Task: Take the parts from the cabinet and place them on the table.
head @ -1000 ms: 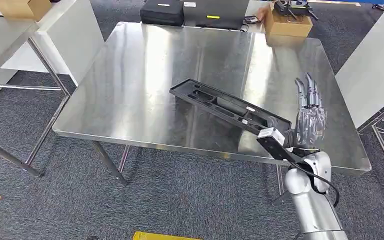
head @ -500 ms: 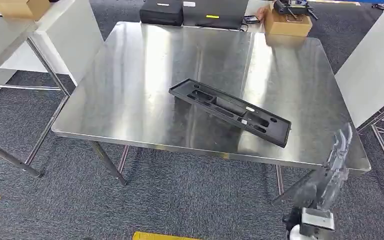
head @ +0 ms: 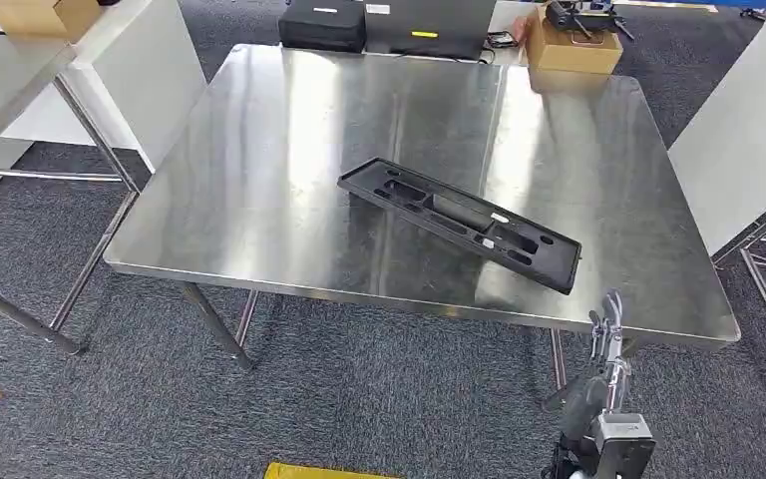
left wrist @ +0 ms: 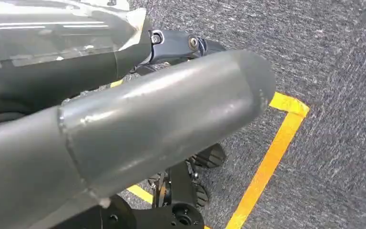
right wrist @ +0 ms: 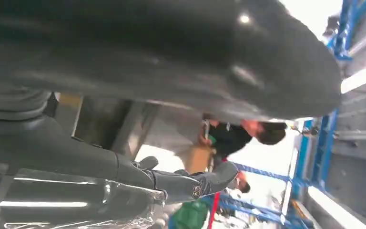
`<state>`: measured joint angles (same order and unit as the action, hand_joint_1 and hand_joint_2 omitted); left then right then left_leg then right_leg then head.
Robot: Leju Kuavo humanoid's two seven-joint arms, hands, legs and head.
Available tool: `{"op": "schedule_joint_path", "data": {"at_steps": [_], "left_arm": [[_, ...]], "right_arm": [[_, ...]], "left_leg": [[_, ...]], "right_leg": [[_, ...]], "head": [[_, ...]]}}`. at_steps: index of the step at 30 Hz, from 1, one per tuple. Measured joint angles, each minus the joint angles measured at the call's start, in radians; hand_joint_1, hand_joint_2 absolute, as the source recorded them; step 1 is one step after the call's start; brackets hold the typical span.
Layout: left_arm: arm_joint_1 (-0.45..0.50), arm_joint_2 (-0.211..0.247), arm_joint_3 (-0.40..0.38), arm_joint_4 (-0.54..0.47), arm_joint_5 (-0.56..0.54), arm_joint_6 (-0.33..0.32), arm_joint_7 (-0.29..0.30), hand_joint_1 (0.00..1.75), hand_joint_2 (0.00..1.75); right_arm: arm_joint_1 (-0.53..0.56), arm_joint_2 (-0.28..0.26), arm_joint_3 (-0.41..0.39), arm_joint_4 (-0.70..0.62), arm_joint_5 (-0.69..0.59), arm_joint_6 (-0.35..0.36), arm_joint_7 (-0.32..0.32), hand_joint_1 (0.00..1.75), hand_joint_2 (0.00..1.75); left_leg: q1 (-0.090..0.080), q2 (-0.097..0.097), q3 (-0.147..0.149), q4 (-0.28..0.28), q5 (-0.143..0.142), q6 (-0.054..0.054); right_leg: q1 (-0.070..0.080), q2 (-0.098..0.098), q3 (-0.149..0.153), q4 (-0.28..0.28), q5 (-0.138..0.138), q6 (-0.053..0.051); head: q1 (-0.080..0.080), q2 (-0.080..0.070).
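A long black moulded part (head: 459, 225) lies flat and slantwise on the steel table (head: 289, 120), with one end close to the front edge. My right hand (head: 608, 339) hangs below and in front of that edge, off the part, with straight fingers and nothing in it. The right wrist view shows its thick thumb (right wrist: 124, 57) and dark fingers (right wrist: 186, 183) apart and empty. In the left wrist view my left hand (left wrist: 124, 119) hangs over the carpet, thumb and fingers extended, holding nothing.
A cardboard box (head: 571, 48) and black cases (head: 323, 24) stand at the table's far edge. White panels flank the table at left (head: 130, 70) and right (head: 748, 130). Yellow tape (head: 319, 471) marks the carpet. A person (right wrist: 238, 136) is in the right wrist view.
My right hand let go of the part's near end and dropped from the table top to below its front edge. The part stays flat on the table.
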<state>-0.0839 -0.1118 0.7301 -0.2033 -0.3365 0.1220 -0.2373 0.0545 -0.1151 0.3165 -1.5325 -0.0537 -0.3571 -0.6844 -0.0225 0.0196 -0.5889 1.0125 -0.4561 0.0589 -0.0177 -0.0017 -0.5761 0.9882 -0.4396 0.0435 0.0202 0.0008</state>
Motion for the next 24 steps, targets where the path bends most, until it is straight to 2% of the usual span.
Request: {"op": "schedule_joint_path", "data": {"at_steps": [1,2,3,4,6,7,8,9,10,12,13,14,15,16,17,18,19,20,21,22,23,24], "left_arm": [[0.0,0.0,0.005,0.0,0.002,0.004,0.0,0.0,0.0],[0.0,-0.001,0.012,0.0,0.002,0.011,0.002,0.0,0.0],[0.0,-0.005,0.018,0.0,0.003,0.018,0.003,0.0,0.0],[0.0,-0.007,0.024,0.0,0.004,0.021,0.004,0.0,0.0],[0.0,-0.007,0.03,0.0,0.005,0.026,0.006,0.0,0.0],[0.001,-0.007,0.033,0.0,0.005,0.026,0.008,0.0,0.0],[0.002,-0.008,0.037,0.0,0.005,0.026,0.01,0.0,0.0],[0.002,-0.009,0.04,0.0,0.005,0.026,0.01,0.0,0.0],[0.002,-0.01,0.043,0.0,0.005,0.026,0.01,0.0,0.0],[0.002,-0.013,0.044,0.0,0.006,0.026,0.01,0.0,0.0],[0.002,-0.012,0.045,0.0,0.006,0.027,0.01,0.0,0.0],[0.002,-0.012,0.046,0.0,0.006,0.031,0.01,0.0,0.0],[0.002,-0.012,0.047,0.0,0.006,0.034,0.01,0.0,0.0],[0.002,-0.012,0.047,0.0,0.006,0.035,0.01,0.0,0.0],[0.002,-0.013,0.05,0.0,0.006,0.035,0.01,0.0,0.0],[0.003,-0.012,0.052,0.0,0.006,0.038,0.01,0.0,0.0],[0.003,-0.012,0.053,0.0,0.006,0.038,0.01,0.0,0.0],[0.003,-0.012,0.055,0.0,0.008,0.038,0.011,0.0,0.0],[0.004,-0.011,0.056,0.0,0.011,0.038,0.012,0.0,0.0],[0.004,-0.011,0.058,0.0,0.011,0.038,0.014,0.0,0.0],[0.006,-0.012,0.06,0.0,0.012,0.038,0.014,0.0,0.0],[0.008,-0.013,0.06,0.0,0.013,0.038,0.015,0.0,0.0]], "right_arm": [[-0.013,-0.01,0.013,0.014,-0.01,0.0,0.0,0.0,0.0],[-0.028,-0.024,0.03,0.031,-0.02,0.0,-0.001,0.0,0.0],[-0.043,-0.036,0.042,0.046,-0.025,0.0,-0.001,0.0,0.0],[-0.055,-0.045,0.054,0.061,-0.028,0.0,-0.001,0.0,0.0],[-0.067,-0.062,0.069,0.086,-0.033,0.0,-0.001,0.0,0.0],[-0.069,-0.069,0.075,0.095,-0.033,0.0,-0.001,0.0,0.0],[-0.071,-0.074,0.082,0.104,-0.033,0.0,-0.001,0.0,0.0],[-0.072,-0.078,0.086,0.111,-0.033,0.0,-0.001,0.0,0.0],[-0.073,-0.081,0.089,0.116,-0.033,0.0,-0.001,0.0,0.0],[-0.082,-0.086,0.094,0.124,-0.033,0.0,-0.001,0.0,0.0],[-0.09,-0.087,0.097,0.128,-0.033,0.0,-0.001,0.0,0.0],[-0.091,-0.089,0.1,0.133,-0.036,0.0,-0.001,0.0,0.0],[-0.096,-0.091,0.104,0.137,-0.038,-0.002,-0.001,0.0,0.0],[-0.101,-0.095,0.11,0.147,-0.045,-0.004,-0.001,0.0,0.0],[-0.104,-0.097,0.115,0.153,-0.05,-0.008,-0.001,0.0,0.0],[-0.108,-0.099,0.121,0.16,-0.054,-0.01,-0.001,0.0,0.0],[-0.112,-0.102,0.126,0.163,-0.056,-0.012,-0.001,0.0,0.0],[-0.113,-0.106,0.129,0.166,-0.058,-0.012,-0.001,0.0,0.0],[-0.112,-0.111,0.133,0.168,-0.062,-0.012,-0.001,0.0,0.0],[-0.107,-0.12,0.136,0.17,-0.065,-0.013,-0.001,0.0,0.0],[-0.1,-0.127,0.139,0.17,-0.069,-0.013,-0.001,0.0,0.0],[-0.093,-0.134,0.14,0.17,-0.071,-0.013,-0.001,0.0,0.0]], "left_leg": [[-0.002,0.0,0.0,0.0,0.004,0.004],[0.003,0.001,0.003,-0.01,0.011,0.011],[0.011,0.009,0.007,-0.02,0.02,0.015],[0.014,0.009,0.006,-0.022,0.023,0.022],[0.014,0.009,0.001,-0.022,0.024,0.023],[0.014,0.009,-0.003,-0.022,0.026,0.023],[0.014,0.009,-0.005,-0.022,0.028,0.021],[0.015,0.009,-0.007,-0.022,0.03,0.018],[0.017,0.009,-0.009,-0.021,0.033,0.014],[0.022,0.01,-0.011,-0.016,0.035,0.005],[0.018,0.011,-0.014,-0.012,0.036,-0.003],[0.017,0.012,-0.014,-0.012,0.039,-0.011],[0.016,0.011,-0.015,-0.003,0.04,-0.015],[0.016,0.011,-0.017,-0.007,0.042,-0.018],[0.016,0.012,-0.019,-0.007,0.045,-0.024],[0.023,0.009,-0.028,0.002,0.039,-0.03],[0.025,-0.002,-0.041,0.03,-0.002,-0.036],[0.027,-0.009,-0.065,0.094,-0.06,-0.042],[0.028,-0.013,-0.094,0.18,-0.113,-0.047],[0.029,-0.014,-0.12,0.258,-0.15,-0.051],[0.03,-0.015,-0.132,0.311,-0.167,-0.052],[0.032,-0.015,-0.12,0.313,-0.159,-0.051]], "right_leg": [[-0.003,0.0,0.001,-0.002,0.004,0.006],[0.002,0.0,0.001,-0.004,0.006,0.009],[0.0,-0.001,-0.006,0.012,-0.009,0.009],[0.002,0.0,-0.022,0.052,-0.042,0.0],[-0.001,0.001,-0.085,0.207,-0.122,-0.01],[-0.002,0.001,-0.114,0.282,-0.151,-0.008],[-0.003,0.001,-0.126,0.323,-0.161,-0.001],[-0.005,0.001,-0.109,0.308,-0.153,0.009],[-0.008,0.0,-0.067,0.244,-0.127,0.021],[-0.018,-0.007,0.054,0.04,-0.069,0.042],[-0.016,-0.014,0.082,-0.008,-0.073,0.036],[0.0,-0.003,0.075,0.014,-0.049,0.025],[-0.001,-0.002,0.061,-0.002,-0.058,0.017],[-0.001,0.002,0.063,0.007,-0.059,0.011],[-0.004,0.002,0.054,0.006,-0.056,0.001],[-0.019,0.002,0.054,0.003,-0.048,-0.013],[-0.015,0.003,0.052,0.003,-0.041,-0.026],[-0.014,0.002,0.045,0.004,-0.034,-0.036],[-0.011,0.002,0.037,0.004,-0.029,-0.041],[-0.01,0.002,0.03,0.005,-0.024,-0.042],[-0.008,0.002,0.024,0.005,-0.019,-0.042],[-0.006,0.002,0.019,0.006,-0.016,-0.041]], "head": [[0.0,0.0],[0.0,0.0],[0.0,0.0],[0.002,0.0],[0.005,0.0],[0.005,0.0],[0.005,0.0],[0.004,0.0],[0.005,0.0],[0.005,0.0],[0.006,0.0],[0.004,0.0],[0.005,0.0],[0.003,0.0],[0.002,0.0],[0.001,0.0],[0.001,0.0],[-0.004,0.0],[-0.003,0.0],[-0.004,0.0],[-0.004,0.0],[-0.004,0.0]]}}
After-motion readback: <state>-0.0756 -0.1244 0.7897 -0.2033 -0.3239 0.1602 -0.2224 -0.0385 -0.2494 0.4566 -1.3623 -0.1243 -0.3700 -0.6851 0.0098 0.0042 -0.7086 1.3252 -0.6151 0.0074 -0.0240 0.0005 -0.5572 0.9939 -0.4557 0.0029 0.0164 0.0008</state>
